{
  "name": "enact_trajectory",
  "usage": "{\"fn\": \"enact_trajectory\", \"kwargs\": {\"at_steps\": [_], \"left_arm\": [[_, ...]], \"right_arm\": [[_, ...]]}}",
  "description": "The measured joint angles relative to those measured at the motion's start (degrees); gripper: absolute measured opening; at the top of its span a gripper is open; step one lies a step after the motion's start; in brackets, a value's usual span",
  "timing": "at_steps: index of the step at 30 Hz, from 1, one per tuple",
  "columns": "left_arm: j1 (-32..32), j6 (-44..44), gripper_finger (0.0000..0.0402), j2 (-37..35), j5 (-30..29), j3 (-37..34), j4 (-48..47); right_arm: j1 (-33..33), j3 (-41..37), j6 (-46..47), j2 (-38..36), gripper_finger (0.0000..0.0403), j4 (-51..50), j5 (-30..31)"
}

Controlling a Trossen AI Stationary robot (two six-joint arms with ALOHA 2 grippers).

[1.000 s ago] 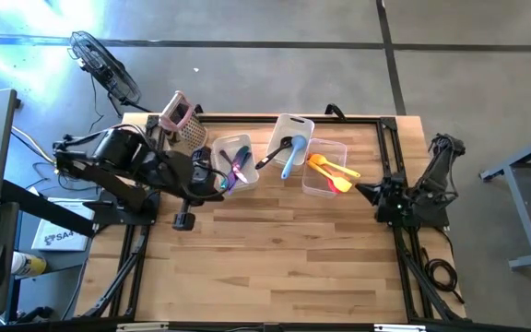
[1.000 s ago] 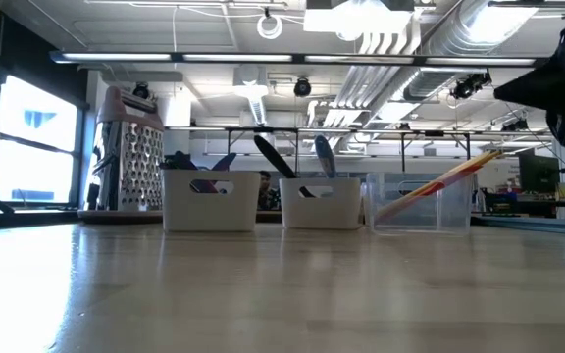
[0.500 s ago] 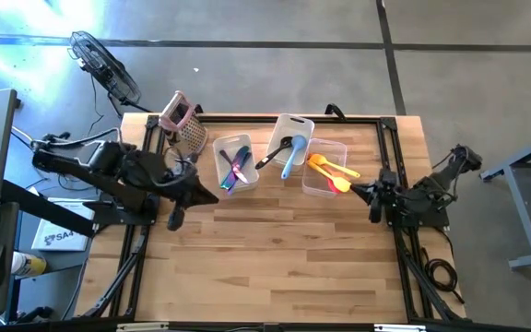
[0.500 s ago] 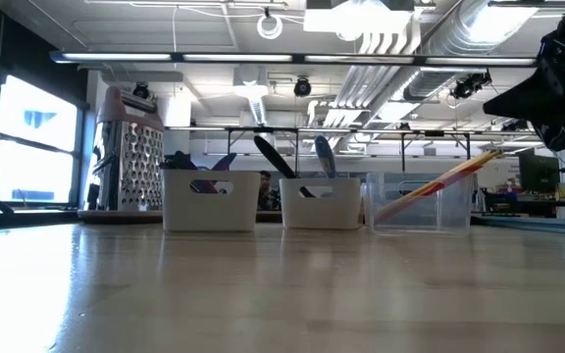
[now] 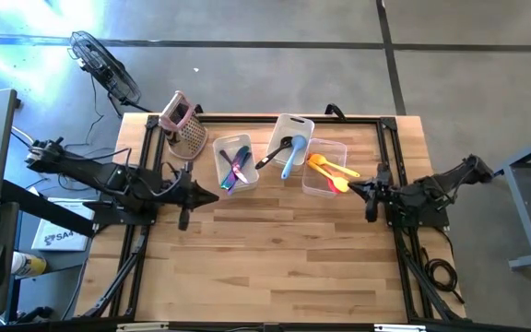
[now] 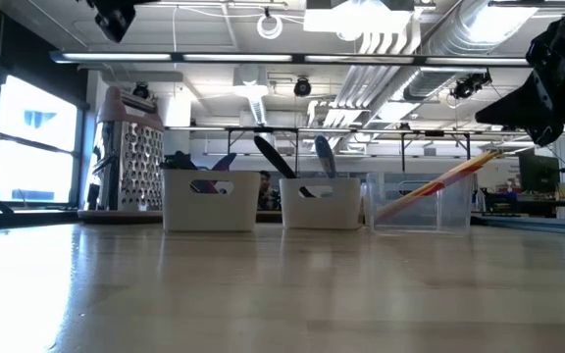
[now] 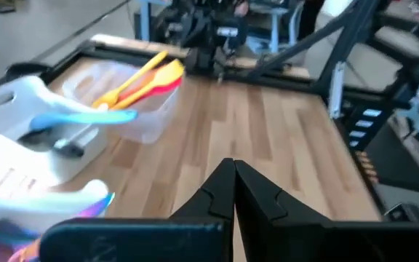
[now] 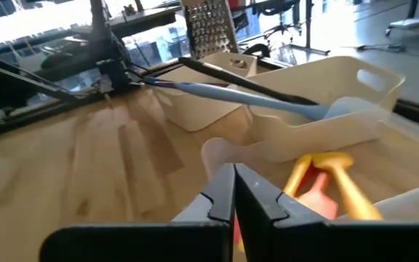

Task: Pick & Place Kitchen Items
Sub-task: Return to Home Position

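**Both arms over the wooden table (image 5: 275,263), high view with low and wrist views.** My left gripper (image 5: 206,195) hung above the table's left part, just on the near side of the left white bin (image 5: 215,152). Its two fingers (image 7: 213,191) were pressed together to a point and held nothing. My right gripper (image 5: 358,190) hung over the table's right part, close beside the near right corner of the clear tub (image 5: 328,143). Its fingers (image 8: 215,196) likewise met with no gap and nothing between them.

The kitchen items lay in three containers set in a row across the far half of the table. The left white bin held a bundle of slim utensils (image 5: 236,166) in blue, purple and black. The middle white bin (image 5: 293,118) held a black spoon (image 5: 271,157) and a blue spatula (image 5: 290,159), both rising above its rim in the low view. The clear tub, on the right, held a yellow spatula (image 5: 342,171) with orange and red pieces (image 5: 336,183) beside it. A pink-topped metal grater (image 5: 184,124) stood at the far left corner, just left of the bins.
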Motion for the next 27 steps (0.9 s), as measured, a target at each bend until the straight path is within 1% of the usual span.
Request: {"fn": "enact_trajectory", "kwargs": {"at_steps": [2,6,10,12,15,16,17,19,24,27], "left_arm": [[0.0,-0.4,0.0,-0.4,-1.0,-1.9,0.6],[0.0,-1.1,0.0,-1.4,-1.7,-4.2,2.6],[0.0,-1.1,0.0,-1.8,-1.6,-4.6,2.2],[0.0,-1.1,0.0,-1.8,-0.9,-4.6,2.3],[0.0,-0.4,0.0,-1.8,-0.4,-4.6,2.2],[0.0,-0.2,0.0,-1.8,-0.3,-4.6,2.2],[0.0,-0.1,0.0,-1.8,0.0,-4.6,2.2],[0.0,0.0,0.0,-1.8,0.6,-4.6,2.0],[0.0,0.0,0.0,-1.9,1.2,-4.6,0.8],[0.0,0.6,0.0,-2.6,2.8,-4.6,0.0]], "right_arm": [[-1.3,0.0,-0.8,0.0,0.0003,0.0,-1.4],[-4.3,0.0,-0.4,0.0,0.0003,0.2,-12.4],[-7.0,-0.3,0.5,0.0,0.0003,3.3,-19.4],[-7.9,-0.4,-1.2,0.0,0.0003,8.9,-24.5],[-9.2,-3.5,-4.8,-0.1,0.0003,23.0,-35.1],[-9.7,-4.9,-5.5,0.0,0.0003,26.4,-37.4],[-10.2,-6.0,-5.5,0.0,0.0003,29.0,-38.3],[-11.2,-6.1,-5.3,0.1,0.0003,30.6,-38.5],[-13.4,-6.1,-4.8,0.3,0.0003,28.5,-38.6],[-14.7,-6.1,-5.2,0.4,0.0003,26.5,-38.1]]}}
